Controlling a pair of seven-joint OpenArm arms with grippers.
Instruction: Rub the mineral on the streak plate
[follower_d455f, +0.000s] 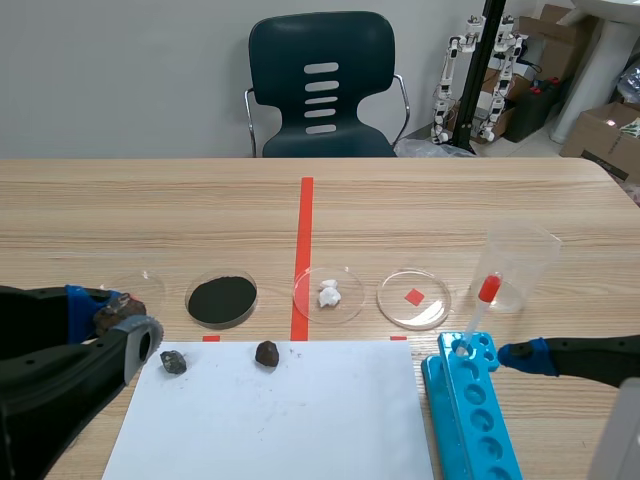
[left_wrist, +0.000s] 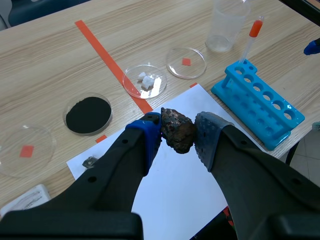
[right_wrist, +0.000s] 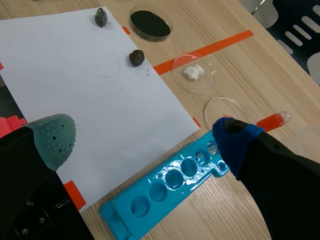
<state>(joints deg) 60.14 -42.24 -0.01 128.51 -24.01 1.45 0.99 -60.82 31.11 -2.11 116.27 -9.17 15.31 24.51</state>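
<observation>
So the left gripper (left_wrist: 178, 134) has its fingers clamped on a lumpy brown rock (left_wrist: 176, 129), one pad on each side. The rock is up off the table (follower_d455f: 150, 210), near the far left corner of the white sheet (follower_d455f: 300, 420). It's hard to tell if it hangs over the paper or just beside it.

The sheet lies at the table's near edge, around the middle. Two smaller stones sit along the sheet's far edge: a grey one (follower_d455f: 173, 362) at the left corner and a dark brown one (follower_d455f: 266, 352) further right.

Just past that edge there's a row of clear dishes: one full of black powder (follower_d455f: 188, 300), one with white bits (follower_d455f: 350, 302), and one with a red square (follower_d455f: 400, 306). Another dish (left_wrist: 41, 144) sits out toward the left edge.

The right gripper (right_wrist: 142, 140) has its jaws wide apart, holding nothing. It's well above the table by the far end of the blue rack (follower_d455f: 475, 420), just right of the sheet. A red-topped dropper (follower_d455f: 480, 305) stands in that rack, with a plastic cup (follower_d455f: 520, 265) behind it.
</observation>
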